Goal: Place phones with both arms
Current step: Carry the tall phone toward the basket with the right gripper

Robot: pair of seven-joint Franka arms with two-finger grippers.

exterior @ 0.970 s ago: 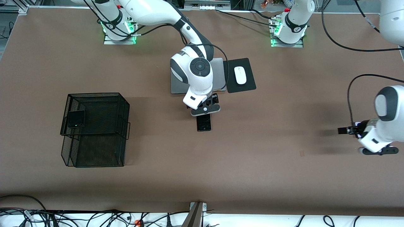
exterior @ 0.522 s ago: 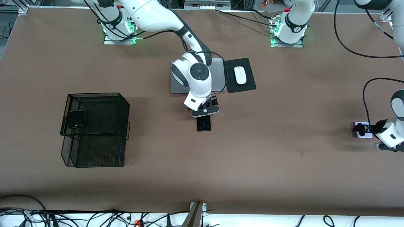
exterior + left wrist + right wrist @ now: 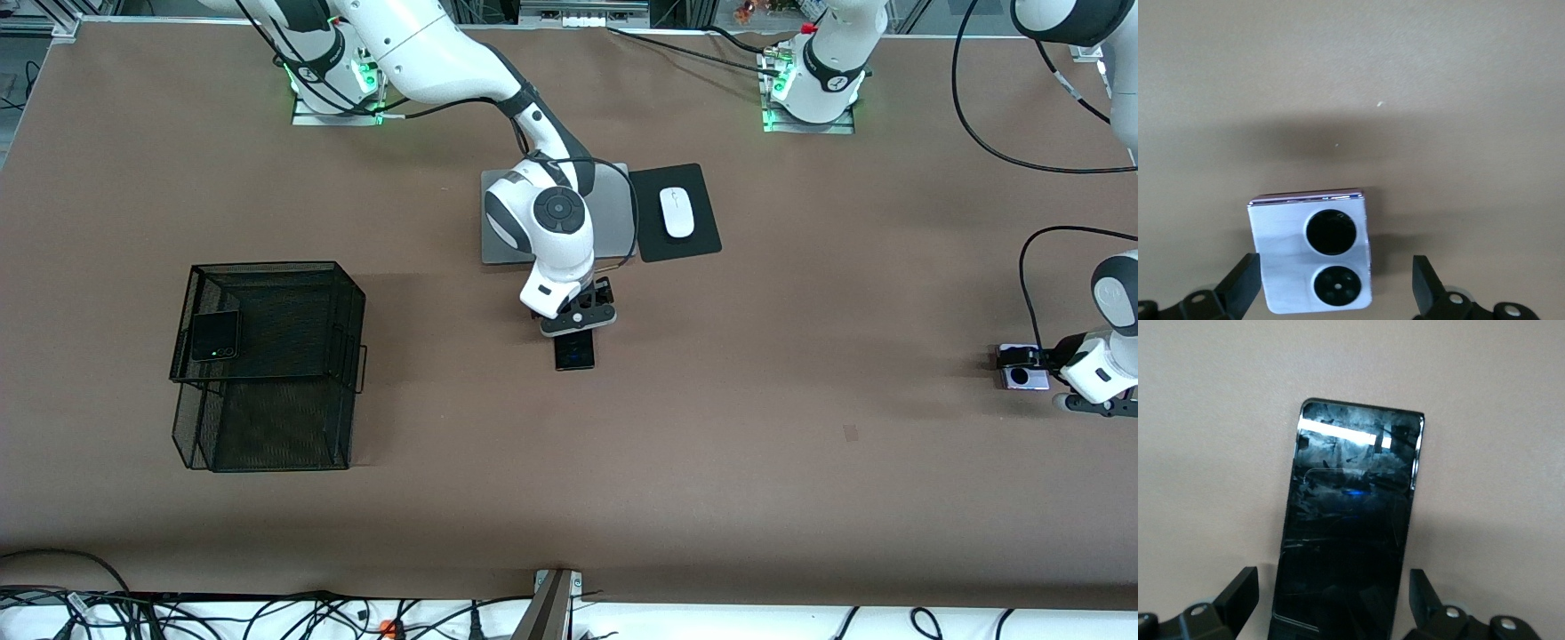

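Since a second ago the left arm has swung back toward its end of the brown tabletop (image 3: 800, 373), uncovering the squarish lilac-white phone with two black lenses (image 3: 1022, 377), while the right arm has sunk lower over the long black slab phone (image 3: 574, 352).

From the front, we see the right pincer (image 3: 576, 322) low over the slab's upper end, near a grey laptop (image 3: 613, 213) and a white mouse (image 3: 677, 212) on a black pad. The left pincer (image 3: 1013, 359) sits at the lilac phone. A squarish black phone (image 3: 215, 336) lies in the black wire basket (image 3: 347, 302).

In the left wrist view, the spread fingers (image 3: 1238, 290) flank the lilac phone (image 3: 1310, 257), which sits off-centre; we judge it should be centred before closing.

In the right wrist view, spread fingers (image 3: 1238, 590) straddle the slab (image 3: 1351, 520); a squeeze across its narrow sides looks soundest.

The frame cuts off the black slab's near end, and the arm hides the slab's upper end from the front.
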